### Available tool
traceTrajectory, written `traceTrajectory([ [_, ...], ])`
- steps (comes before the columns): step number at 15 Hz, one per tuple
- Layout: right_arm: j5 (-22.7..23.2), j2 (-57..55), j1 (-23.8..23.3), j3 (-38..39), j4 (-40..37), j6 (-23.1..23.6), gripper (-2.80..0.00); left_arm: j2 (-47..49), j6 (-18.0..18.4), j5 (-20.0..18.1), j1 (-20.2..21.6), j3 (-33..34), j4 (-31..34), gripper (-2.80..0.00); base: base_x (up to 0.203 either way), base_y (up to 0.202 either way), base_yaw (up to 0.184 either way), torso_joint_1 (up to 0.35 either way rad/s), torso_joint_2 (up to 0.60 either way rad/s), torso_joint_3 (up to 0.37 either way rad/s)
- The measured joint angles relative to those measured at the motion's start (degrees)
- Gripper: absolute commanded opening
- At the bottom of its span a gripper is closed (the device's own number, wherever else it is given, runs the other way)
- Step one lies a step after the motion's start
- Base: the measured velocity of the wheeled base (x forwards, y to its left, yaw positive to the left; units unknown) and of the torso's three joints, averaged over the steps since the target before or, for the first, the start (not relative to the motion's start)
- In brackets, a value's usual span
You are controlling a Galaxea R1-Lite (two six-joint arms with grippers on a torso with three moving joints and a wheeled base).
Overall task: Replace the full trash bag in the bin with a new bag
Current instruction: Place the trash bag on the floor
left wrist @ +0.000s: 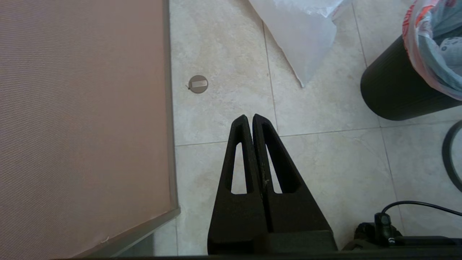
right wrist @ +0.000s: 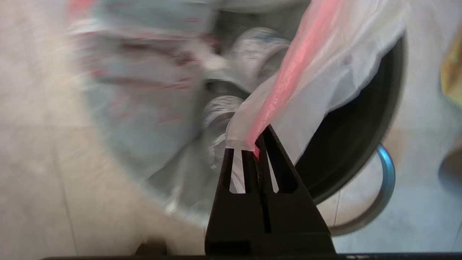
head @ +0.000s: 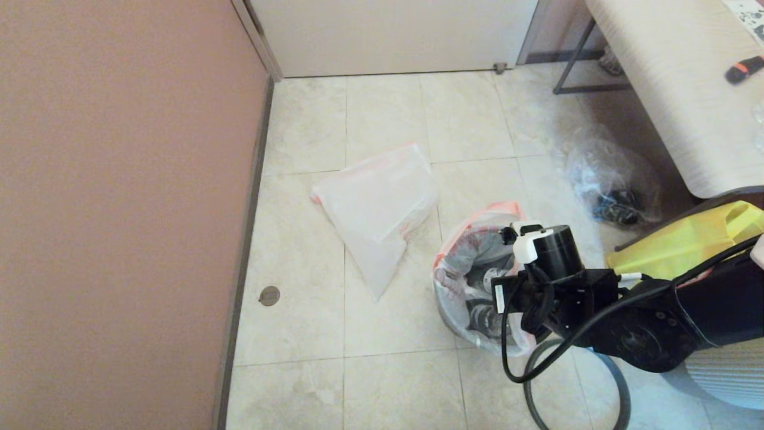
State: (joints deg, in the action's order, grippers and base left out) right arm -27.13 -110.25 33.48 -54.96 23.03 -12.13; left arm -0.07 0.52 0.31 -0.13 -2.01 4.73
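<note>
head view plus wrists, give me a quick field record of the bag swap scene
full trash bag: in the bin, bottles showing
right gripper: shut on the bag's red band
left gripper: shut, empty, above floor tiles
new bag: flat on the floor beside the bin
rim ring: off the bin, on the floor
clear bag: by the table

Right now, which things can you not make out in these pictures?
- Right claw: hidden in head view behind its own wrist; only the right wrist view shows it shut on the full trash bag.
- Bag contents: blurred in right wrist view.
- Bin: cut off by the left wrist view's edge.
- Rim ring: cut off by the head view's bottom edge.
</note>
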Motion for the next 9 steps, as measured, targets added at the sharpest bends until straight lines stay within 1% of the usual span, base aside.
traceTrajectory([
  [2,0.0,2.4,2.3,0.0,-1.6,1.3,-2.80,0.0,0.0,0.0,0.0,0.0,0.0,-2.80,0.000,0.000,0.000,0.000,0.00,0.000],
  [6,0.7,9.9,5.2,-0.7,-4.8,3.8,-2.80,0.0,0.0,0.0,0.0,0.0,0.0,-2.80,0.000,0.000,0.000,0.000,0.00,0.000],
  [8,0.7,14.6,6.3,-2.0,-7.2,5.5,-2.80,0.0,0.0,0.0,0.0,0.0,0.0,-2.80,0.000,0.000,0.000,0.000,0.00,0.000],
  [9,0.7,17.4,6.7,-3.9,-9.2,6.1,-2.80,0.0,0.0,0.0,0.0,0.0,0.0,-2.80,0.000,0.000,0.000,0.000,0.00,0.000],
])
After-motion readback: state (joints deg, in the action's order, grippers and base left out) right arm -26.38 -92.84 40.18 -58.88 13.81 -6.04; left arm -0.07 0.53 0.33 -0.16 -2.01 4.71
